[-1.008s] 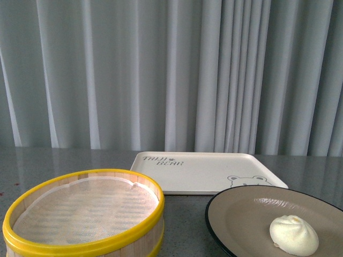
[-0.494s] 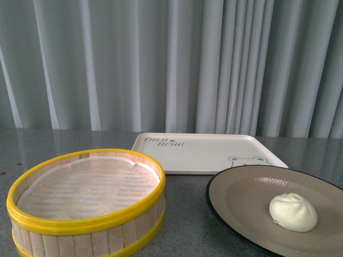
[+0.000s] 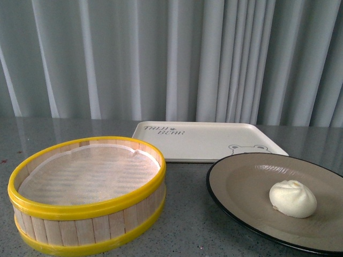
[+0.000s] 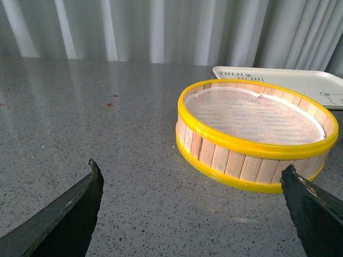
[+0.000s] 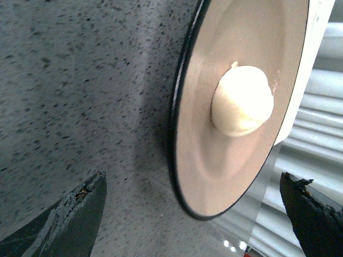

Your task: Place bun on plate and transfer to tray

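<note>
The white pleated bun (image 3: 292,198) lies on the beige plate (image 3: 241,184) with a black rim, at the right of the table in the front view. Behind it rests the cream tray (image 3: 206,142) with bear lettering. Neither arm shows in the front view. The right wrist view holds the bun (image 5: 242,100) on the plate (image 5: 198,160), with my right gripper (image 5: 193,184) open and nothing between its fingers, a short way off the plate's rim. My left gripper (image 4: 191,174) is open over bare table, beside the steamer basket. The tray (image 4: 300,83) shows beyond.
A yellow-rimmed wooden steamer basket (image 3: 88,195) lined with white paper stands at the left front, also seen in the left wrist view as the basket (image 4: 256,134). The grey speckled table (image 4: 80,123) stretches left of it. Grey curtains (image 3: 171,59) hang behind the table.
The front view has tilted or risen: basket, plate and bun sit higher in the frame, showing more of the basket's side. Nothing on the table has shifted relative to the rest.
</note>
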Controlling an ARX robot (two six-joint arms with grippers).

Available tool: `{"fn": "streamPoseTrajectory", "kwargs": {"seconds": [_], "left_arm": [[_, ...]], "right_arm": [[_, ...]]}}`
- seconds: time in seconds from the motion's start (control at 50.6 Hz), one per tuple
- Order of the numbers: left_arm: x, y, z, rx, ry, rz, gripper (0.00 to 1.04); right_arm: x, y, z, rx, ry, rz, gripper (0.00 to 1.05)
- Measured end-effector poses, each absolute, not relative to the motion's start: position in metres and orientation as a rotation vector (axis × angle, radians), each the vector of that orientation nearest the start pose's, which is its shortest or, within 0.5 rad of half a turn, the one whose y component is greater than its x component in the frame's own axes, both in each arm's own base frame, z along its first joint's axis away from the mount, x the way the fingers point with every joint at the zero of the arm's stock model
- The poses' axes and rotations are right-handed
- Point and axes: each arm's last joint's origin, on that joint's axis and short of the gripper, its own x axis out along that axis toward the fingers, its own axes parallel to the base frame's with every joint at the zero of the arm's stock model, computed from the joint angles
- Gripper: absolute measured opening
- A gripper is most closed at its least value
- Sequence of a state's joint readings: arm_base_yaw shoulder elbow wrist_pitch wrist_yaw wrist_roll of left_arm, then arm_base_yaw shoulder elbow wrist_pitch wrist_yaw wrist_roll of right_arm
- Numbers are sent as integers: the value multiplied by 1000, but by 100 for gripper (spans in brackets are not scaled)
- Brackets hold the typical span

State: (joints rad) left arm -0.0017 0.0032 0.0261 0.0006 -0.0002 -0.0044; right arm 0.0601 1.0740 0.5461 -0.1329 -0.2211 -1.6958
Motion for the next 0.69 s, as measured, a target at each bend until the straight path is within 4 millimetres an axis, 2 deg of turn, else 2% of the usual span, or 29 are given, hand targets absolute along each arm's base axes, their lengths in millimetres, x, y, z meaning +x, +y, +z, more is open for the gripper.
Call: {"fn": "streamPoseTrajectory", "kwargs": {"seconds": [0.178, 0.316, 0.692], "left_arm": [[96, 0, 172, -4, -23, -2, 98], [96, 0, 172, -4, -23, -2, 98], [96, 0, 172, -4, -23, -2, 98]], "right_arm": [[227, 34, 202, -1574, 213, 789, 96], [232, 42, 198, -1565, 193, 809, 96], [246, 49, 191, -1565, 166, 804, 96]]}}
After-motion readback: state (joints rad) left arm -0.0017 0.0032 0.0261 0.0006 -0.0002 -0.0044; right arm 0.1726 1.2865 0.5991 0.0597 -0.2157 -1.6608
